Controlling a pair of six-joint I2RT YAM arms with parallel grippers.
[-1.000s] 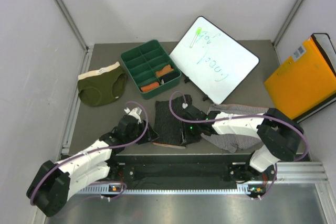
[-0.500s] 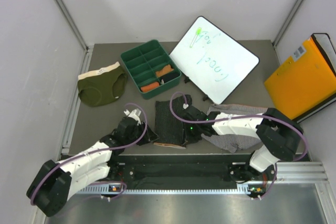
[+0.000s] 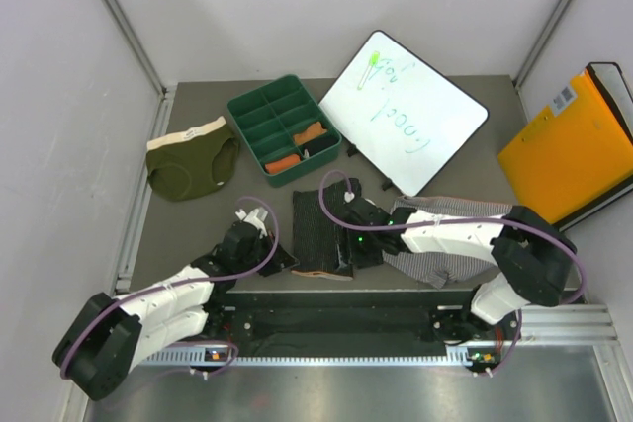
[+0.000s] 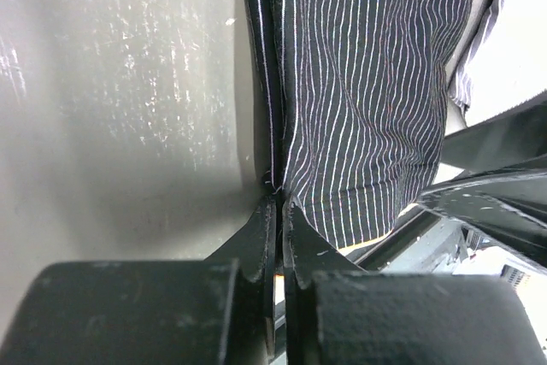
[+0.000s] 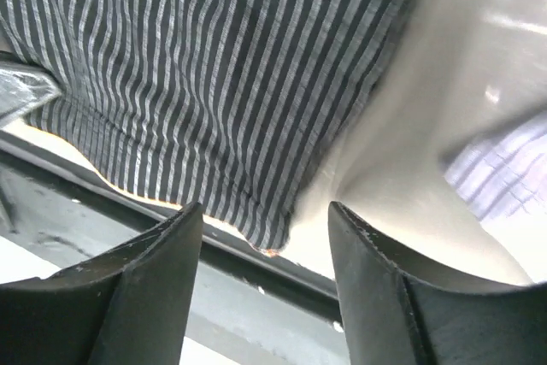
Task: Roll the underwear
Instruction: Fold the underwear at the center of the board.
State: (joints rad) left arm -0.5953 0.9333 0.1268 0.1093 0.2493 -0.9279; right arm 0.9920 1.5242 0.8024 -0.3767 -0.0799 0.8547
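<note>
A black fine-striped underwear (image 3: 316, 227) lies flat at the table's near middle. My left gripper (image 3: 287, 262) is at its near left corner; in the left wrist view the jaws (image 4: 279, 203) are shut, with the folded hem of the underwear (image 4: 367, 83) running into their tips. My right gripper (image 3: 356, 249) hovers open over the near right corner, which shows between its fingers (image 5: 167, 271) in the right wrist view of the underwear (image 5: 214, 66). An olive underwear (image 3: 191, 160) lies at the far left. A grey-white striped one (image 3: 435, 262) lies partly under the right arm.
A green divided tray (image 3: 249, 109) holding orange and dark rolls stands behind the cloth. A tilted whiteboard (image 3: 406, 111) is at the back right and an orange folder (image 3: 569, 150) leans on the right wall. The metal rail (image 3: 336, 308) runs along the near edge.
My left gripper has closed at the near left corner of the black underwear. My right gripper closed, then opened wide over the near right corner. Both arms barely shifted.
</note>
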